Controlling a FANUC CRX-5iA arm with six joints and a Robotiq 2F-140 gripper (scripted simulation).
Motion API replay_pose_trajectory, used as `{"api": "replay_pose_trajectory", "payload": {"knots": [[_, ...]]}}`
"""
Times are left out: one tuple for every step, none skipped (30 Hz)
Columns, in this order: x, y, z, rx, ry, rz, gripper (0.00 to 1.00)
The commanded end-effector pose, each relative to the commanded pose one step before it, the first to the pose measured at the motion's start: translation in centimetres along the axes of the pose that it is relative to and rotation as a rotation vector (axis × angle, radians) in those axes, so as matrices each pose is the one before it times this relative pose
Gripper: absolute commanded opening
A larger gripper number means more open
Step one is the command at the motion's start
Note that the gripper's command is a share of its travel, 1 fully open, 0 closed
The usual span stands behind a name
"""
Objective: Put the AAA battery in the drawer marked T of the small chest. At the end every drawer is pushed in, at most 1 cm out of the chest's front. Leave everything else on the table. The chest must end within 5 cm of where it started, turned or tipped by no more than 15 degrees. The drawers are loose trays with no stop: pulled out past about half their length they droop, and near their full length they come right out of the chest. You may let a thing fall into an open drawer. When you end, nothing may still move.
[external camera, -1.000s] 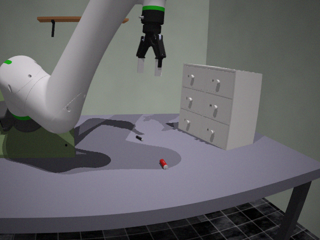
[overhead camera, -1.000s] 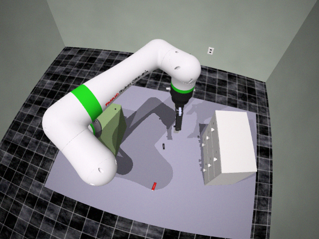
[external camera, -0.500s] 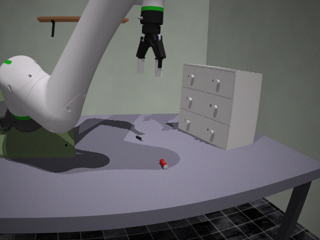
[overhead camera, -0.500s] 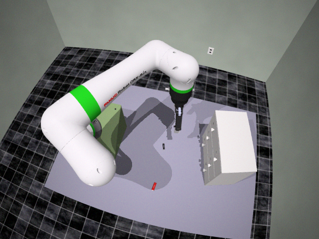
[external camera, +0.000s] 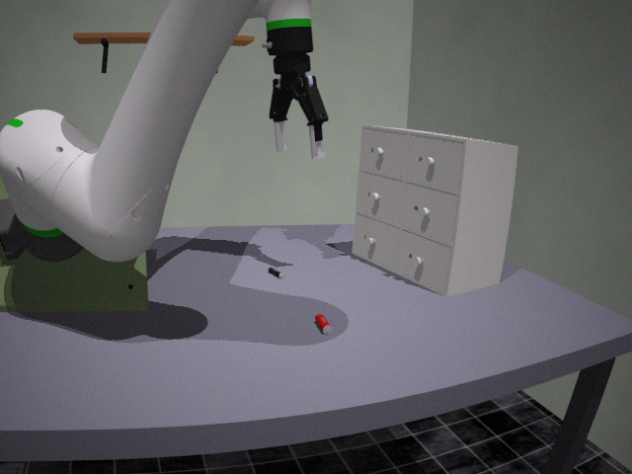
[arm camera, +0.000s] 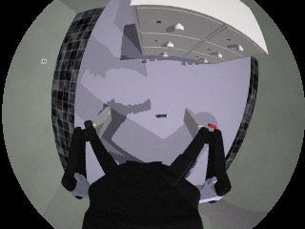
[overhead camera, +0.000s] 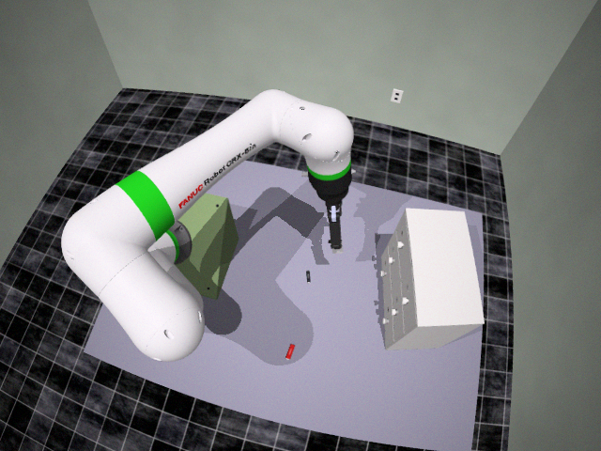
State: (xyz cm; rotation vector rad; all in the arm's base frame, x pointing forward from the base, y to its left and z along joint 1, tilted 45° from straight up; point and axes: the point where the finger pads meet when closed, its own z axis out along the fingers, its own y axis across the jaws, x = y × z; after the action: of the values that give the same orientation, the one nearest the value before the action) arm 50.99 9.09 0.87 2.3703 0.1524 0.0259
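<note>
A small black AAA battery (overhead camera: 307, 275) (external camera: 276, 273) (arm camera: 160, 116) lies flat on the grey table (overhead camera: 368, 379) (external camera: 408, 356). A white chest (overhead camera: 439, 272) (external camera: 459, 203) (arm camera: 191, 0) with six knobbed drawers stands at the right, all drawers flush with its front. The drawer letters are too small to read. My gripper (overhead camera: 335, 248) (external camera: 297, 144) (arm camera: 147, 114) is open and empty. It hangs high above the table, between the battery and the chest.
A red cylinder with a white end (overhead camera: 289, 350) (external camera: 323, 323) (arm camera: 213, 128) lies nearer the table's front. The robot's green base block (overhead camera: 213, 247) (external camera: 76, 285) stands at the left. A wall shelf (external camera: 127, 38) hangs behind.
</note>
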Motion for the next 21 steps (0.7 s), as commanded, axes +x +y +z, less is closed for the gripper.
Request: {"api": "replay_pose_trajectory", "payload": {"knots": [[0.650,0.054,0.851,-0.00116,0.09410,0.00306,1.00],[0.133,-0.015,0.239,0.00042,0.02418,-0.00035,1.00],[0.156,0.018,0.265,-0.00048,0.02544,0.00039,1.00],[0.000,0.000,0.000,0.00000,0.00000,0.00000,1.00],[0.000,0.000,0.000,0.00000,0.00000,0.00000,1.00],[0.126,-0.022,0.264,0.00059,0.02600,-0.00045,1.00],[0.158,0.025,0.294,-0.00065,0.02742,0.00048,1.00],[0.127,-0.012,0.294,0.00033,0.02795,-0.00023,1.00],[0.140,0.010,0.316,-0.00025,0.02913,0.00018,1.00],[0.123,0.005,0.307,-0.00011,0.02810,0.00007,1.00],[0.097,-0.013,0.296,0.00032,0.02715,-0.00018,1.00],[0.109,0.021,0.290,-0.00050,0.02571,0.00028,1.00],[0.066,-0.023,0.274,0.00057,0.02496,-0.00030,1.00],[0.094,0.028,0.273,-0.00066,0.02362,0.00032,1.00],[0.049,-0.019,0.256,0.00047,0.02293,-0.00021,1.00],[0.070,0.018,0.255,-0.00043,0.02190,0.00017,1.00],[0.047,-0.002,0.242,0.00004,0.02118,-0.00001,1.00],[0.031,-0.013,0.232,0.00032,0.02046,-0.00014,1.00],[0.057,0.026,0.236,-0.00065,0.01975,0.00021,1.00],[-0.005,-0.043,0.209,0.00106,0.01920,-0.00032,1.00],[0.000,0.000,0.000,0.00000,0.00000,0.00000,1.00]]}}
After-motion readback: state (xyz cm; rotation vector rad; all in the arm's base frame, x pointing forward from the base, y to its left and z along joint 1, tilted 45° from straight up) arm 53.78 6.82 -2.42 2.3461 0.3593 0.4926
